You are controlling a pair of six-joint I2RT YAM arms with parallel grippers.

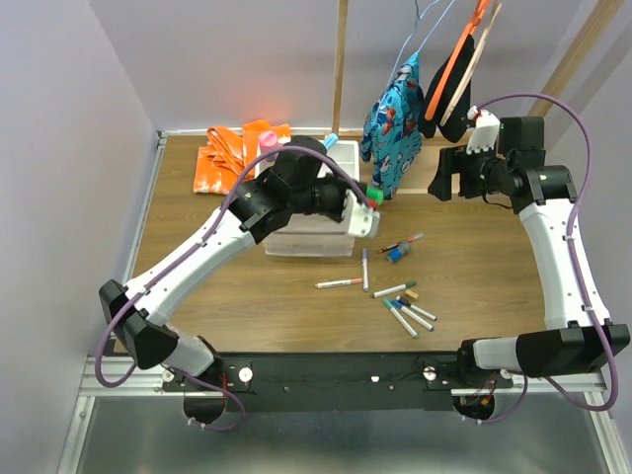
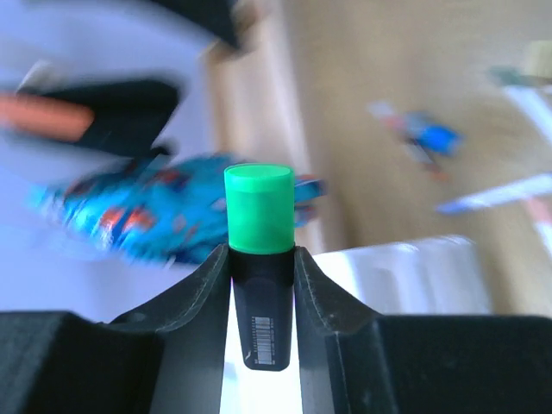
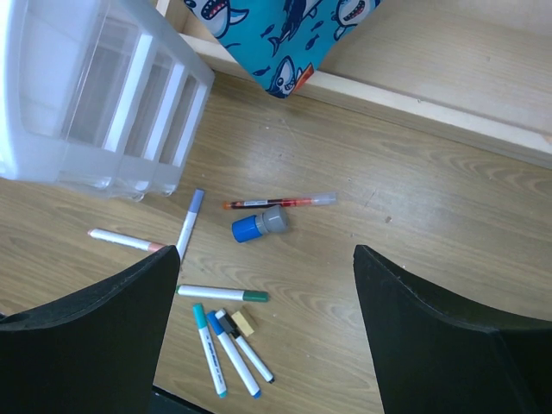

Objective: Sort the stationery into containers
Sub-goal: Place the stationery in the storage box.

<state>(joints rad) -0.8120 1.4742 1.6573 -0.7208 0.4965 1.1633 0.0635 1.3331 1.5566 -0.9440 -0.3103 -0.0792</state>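
Clamping green-capped highlighter [image 2: 259, 207], left gripper [image 2: 260, 259] jaws above drawer unit [image 1: 314, 243]; right gripper [image 3: 267, 263] jaws wide above markers [image 3: 216, 292] on counter [image 3: 431, 198].

Orange cloth [image 1: 225, 158] crumpled at the far-left corner of the wooden desk [image 1: 484, 286] — blue shark-print garment [image 1: 392, 126] hanging above its far edge.

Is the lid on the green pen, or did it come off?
On. The green cap sits squarely on top of the black highlighter, which the left gripper pinches.
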